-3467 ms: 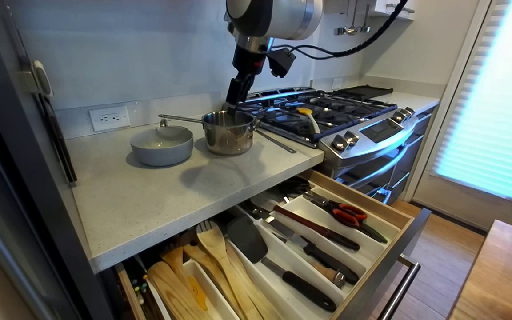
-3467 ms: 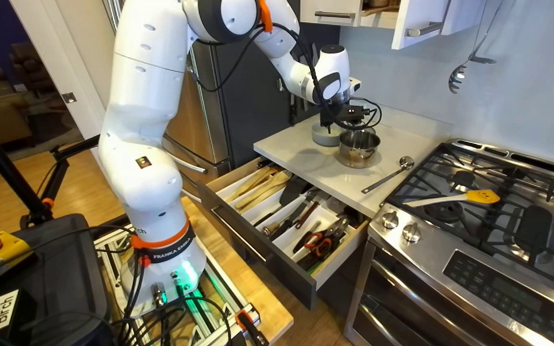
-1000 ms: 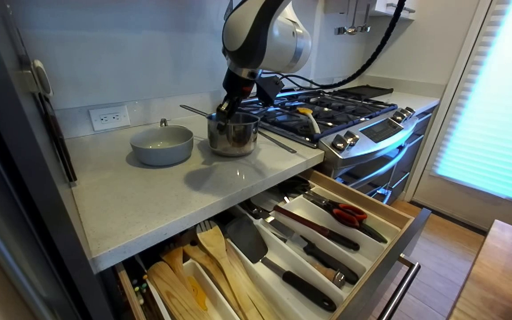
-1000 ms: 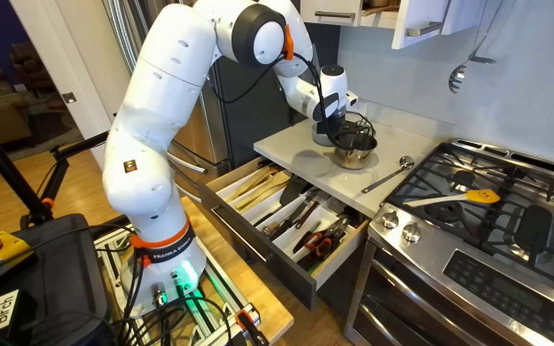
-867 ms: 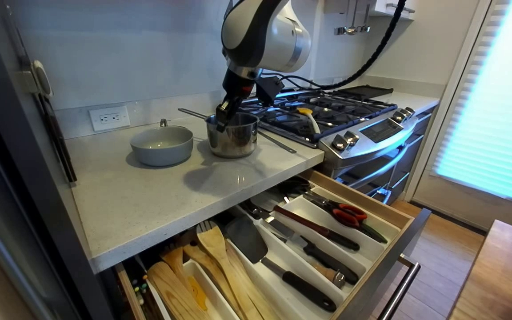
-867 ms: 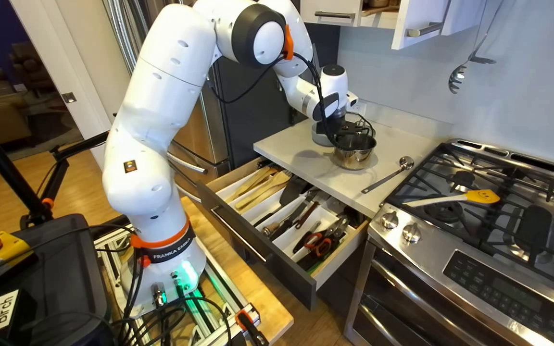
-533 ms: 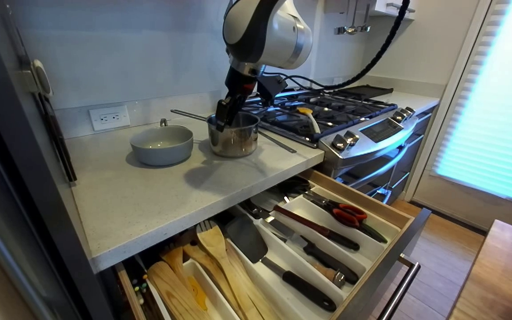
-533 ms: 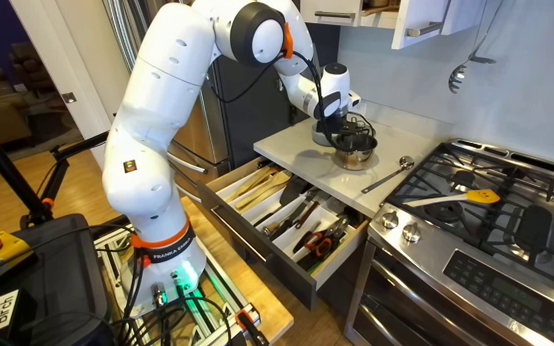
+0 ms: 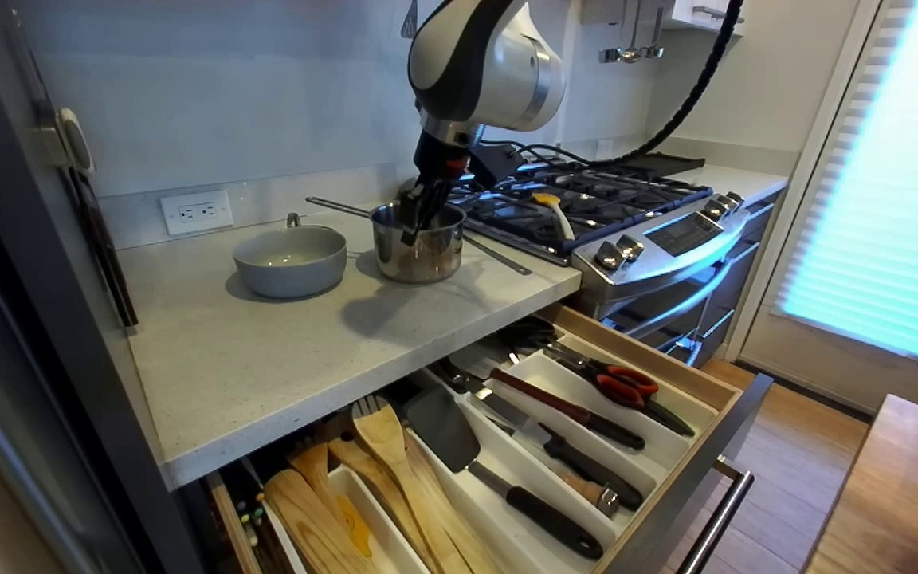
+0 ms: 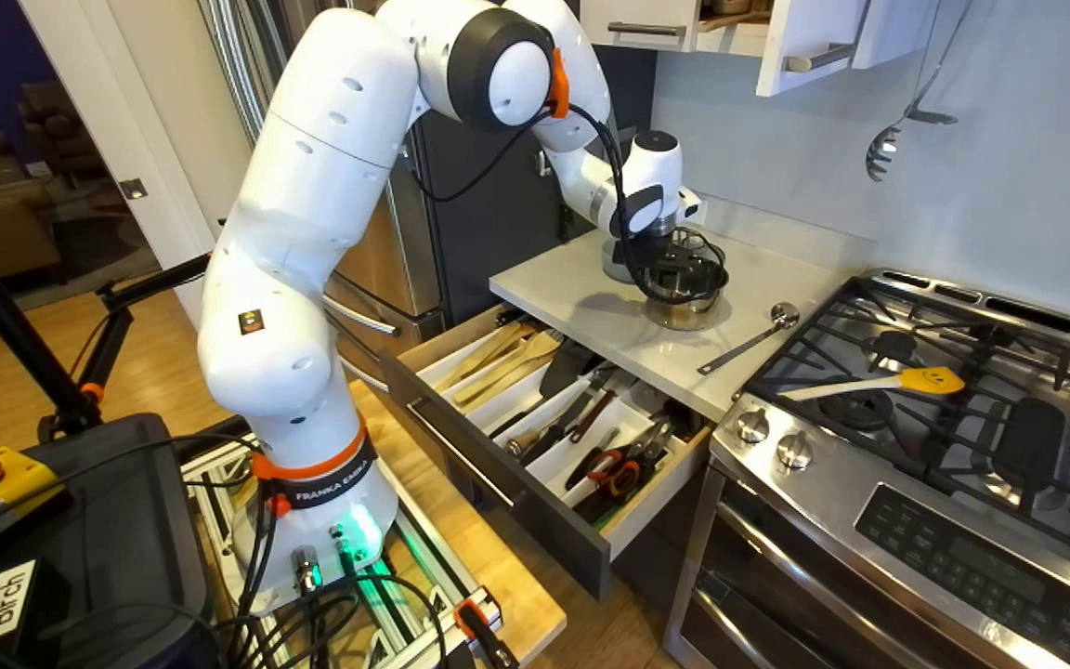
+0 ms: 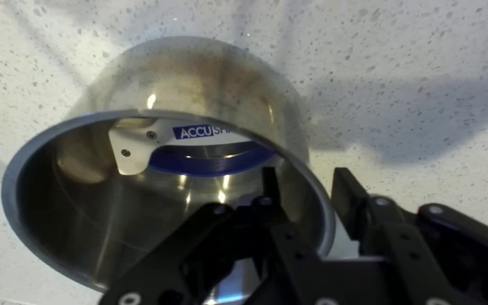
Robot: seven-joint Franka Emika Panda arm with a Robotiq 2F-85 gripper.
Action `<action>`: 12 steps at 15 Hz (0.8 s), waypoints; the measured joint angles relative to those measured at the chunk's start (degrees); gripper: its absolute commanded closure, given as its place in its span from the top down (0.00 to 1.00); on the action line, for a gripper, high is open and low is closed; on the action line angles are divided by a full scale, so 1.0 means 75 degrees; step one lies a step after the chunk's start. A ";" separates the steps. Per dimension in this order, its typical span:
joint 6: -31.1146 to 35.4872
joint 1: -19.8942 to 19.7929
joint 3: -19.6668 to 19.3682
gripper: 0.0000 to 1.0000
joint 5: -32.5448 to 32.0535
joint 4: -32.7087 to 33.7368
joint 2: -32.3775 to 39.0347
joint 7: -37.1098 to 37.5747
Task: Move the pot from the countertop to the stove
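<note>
Straddles the rim of the stainless-steel saucepan (image 9: 427,263) with the Robotiq gripper (image 11: 305,186), its fingers apart, one inside the wall and one outside; cannot tell contact from near-contact. Has the saucepan upright on the speckled stone countertop (image 9: 268,359), between a grey bowl-shaped pan (image 9: 290,271) and the stainless-steel gas range (image 10: 823,492). Shows, inside the saucepan, a white-and-blue implement (image 11: 138,154) lettered ACCUSH and, across the range's grates, a yellow-headed spatula (image 10: 932,379).
</note>
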 measured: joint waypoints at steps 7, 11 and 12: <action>-0.0003 0.0016 -0.0021 0.02 -0.0004 0.0033 -0.0025 -0.0014; 0.0021 0.0043 -0.0089 0.02 -0.0066 0.0034 -0.0084 -0.0013; 0.0100 0.0076 -0.0156 0.02 -0.0139 0.0032 -0.0138 -0.0011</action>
